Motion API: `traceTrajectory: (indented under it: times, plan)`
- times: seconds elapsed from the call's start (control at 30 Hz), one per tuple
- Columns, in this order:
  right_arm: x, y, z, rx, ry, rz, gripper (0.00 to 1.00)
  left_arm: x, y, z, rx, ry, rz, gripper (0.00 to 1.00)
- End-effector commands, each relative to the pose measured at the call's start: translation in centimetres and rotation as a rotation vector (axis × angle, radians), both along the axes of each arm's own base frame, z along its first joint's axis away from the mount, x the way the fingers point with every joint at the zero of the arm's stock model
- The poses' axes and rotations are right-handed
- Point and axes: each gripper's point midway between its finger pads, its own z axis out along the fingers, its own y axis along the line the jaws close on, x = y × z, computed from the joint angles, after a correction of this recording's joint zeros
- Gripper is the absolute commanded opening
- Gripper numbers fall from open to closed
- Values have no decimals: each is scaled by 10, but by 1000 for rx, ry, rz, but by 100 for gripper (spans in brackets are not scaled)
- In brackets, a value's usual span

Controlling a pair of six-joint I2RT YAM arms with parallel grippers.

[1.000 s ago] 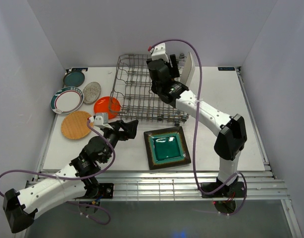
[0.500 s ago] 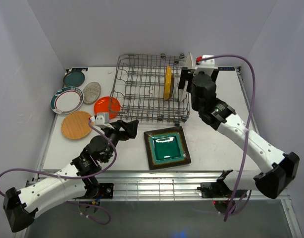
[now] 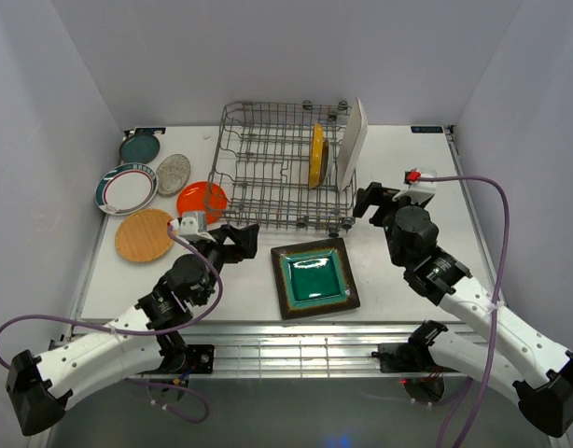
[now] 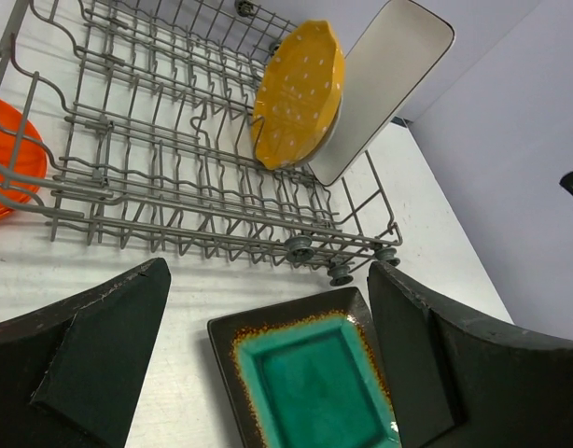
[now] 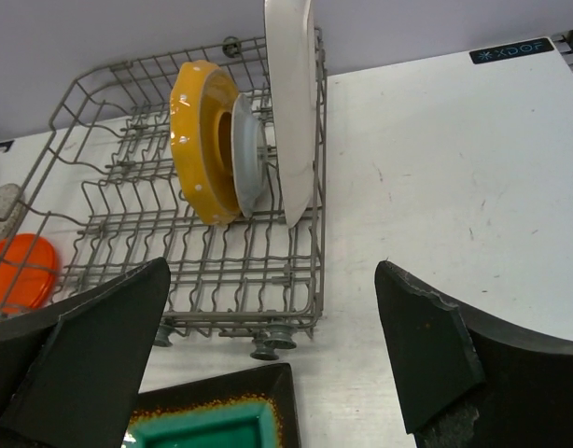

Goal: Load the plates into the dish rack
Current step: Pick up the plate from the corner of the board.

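The grey wire dish rack [image 3: 268, 177] stands at the back middle. In it a yellow scalloped plate [image 3: 316, 155], a pale blue plate [image 5: 247, 168] and a white rectangular plate [image 3: 352, 142] stand on edge. A dark square plate with a green centre [image 3: 314, 277] lies flat in front of the rack. My right gripper [image 3: 375, 201] hangs open and empty just right of the rack's near corner. Open too, my left gripper [image 3: 240, 241] hovers left of the square plate, which shows between its fingers [image 4: 81, 364] in the left wrist view.
Left of the rack lie an orange plate [image 3: 202, 201], a wood-tone plate [image 3: 144, 235], a speckled grey plate [image 3: 174, 174], a white teal-rimmed plate [image 3: 126, 189] and a teal plate [image 3: 139, 147]. Grey walls close in both sides.
My right arm has pulled back from over the rack to its right near corner, jaws widening, leaving the white rectangular plate standing in the rack. The left arm has barely shifted.
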Motion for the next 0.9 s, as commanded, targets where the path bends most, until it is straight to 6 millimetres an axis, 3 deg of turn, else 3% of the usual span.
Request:
traceTrajectory:
  times: [0.0, 0.27, 0.67, 0.87]
  plan:
    - [-6, 7, 31, 178, -114, 45, 96, 4, 7, 1, 13, -5, 43, 98]
    - [-5, 11, 8, 160, -27, 43, 96, 8, -8, -4, 57, 17, -2, 98]
    - [-5, 14, 0, 150, -6, 53, 97, 8, -15, -10, 80, 38, -26, 98]
    - [-3, 17, 0, 146, -2, 61, 97, -3, -22, -29, 59, 155, -77, 98]
